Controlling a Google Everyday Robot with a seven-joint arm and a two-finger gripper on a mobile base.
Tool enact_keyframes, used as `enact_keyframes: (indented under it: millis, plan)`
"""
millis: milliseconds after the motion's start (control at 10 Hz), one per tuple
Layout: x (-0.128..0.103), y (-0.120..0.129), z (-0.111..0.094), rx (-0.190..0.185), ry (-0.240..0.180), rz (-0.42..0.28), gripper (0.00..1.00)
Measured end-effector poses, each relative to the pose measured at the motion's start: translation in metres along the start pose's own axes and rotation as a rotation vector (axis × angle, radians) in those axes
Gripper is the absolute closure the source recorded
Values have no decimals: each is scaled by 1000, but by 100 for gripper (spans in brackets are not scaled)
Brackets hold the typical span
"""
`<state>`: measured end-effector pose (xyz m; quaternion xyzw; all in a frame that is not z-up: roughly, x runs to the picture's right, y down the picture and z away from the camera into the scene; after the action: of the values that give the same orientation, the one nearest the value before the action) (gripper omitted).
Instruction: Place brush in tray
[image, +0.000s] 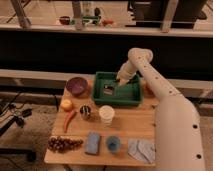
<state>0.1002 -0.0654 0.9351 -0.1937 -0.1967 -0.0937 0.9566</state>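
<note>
Over the green tray (131, 96) on the tabletop (130, 127), the clenched pincer (120, 82) hangs low, seemingly holding the brush (109, 89) for release.

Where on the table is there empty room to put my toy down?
Bare wood lies between the white cup and the arm, below the tray. The left side is crowded: purple bowl, orange, carrot, grapes. The claw hangs shut over the tray.

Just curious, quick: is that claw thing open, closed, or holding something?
Gripper: over the green tray, jaws shut; it is holding something.
</note>
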Motion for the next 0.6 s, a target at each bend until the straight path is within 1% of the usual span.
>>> enact_keyframes:
  millis: [200, 500, 600]
  plan:
    - [-4, -12, 6, 5, -6, -15, 81]
    - [0, -13, 12, -4, -5, -14, 80]
    - [0, -13, 12, -4, -5, -14, 77]
